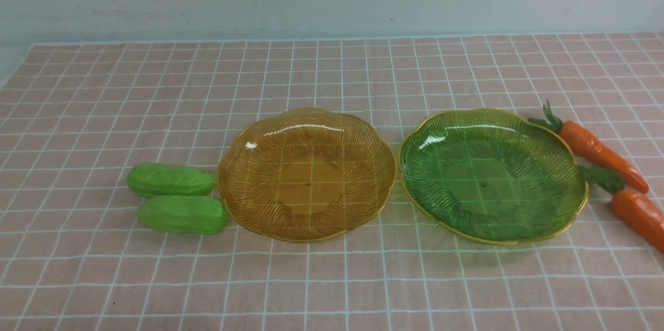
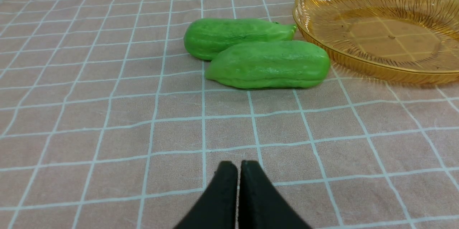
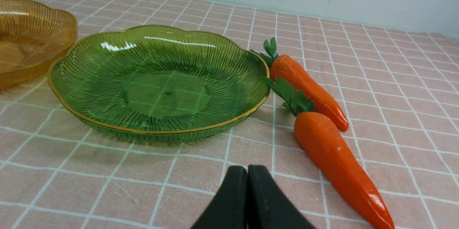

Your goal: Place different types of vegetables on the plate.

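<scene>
Two cucumbers sit left of centre, upper cucumber and lower cucumber, just beside the amber plate. Two carrots, upper carrot and lower carrot, lie at the right edge beside the green plate. The left claw and right claw are pinched closed on nothing above the bench.

No lettering, label, brand mark, number or sign can be read anywhere in the three views.
</scene>
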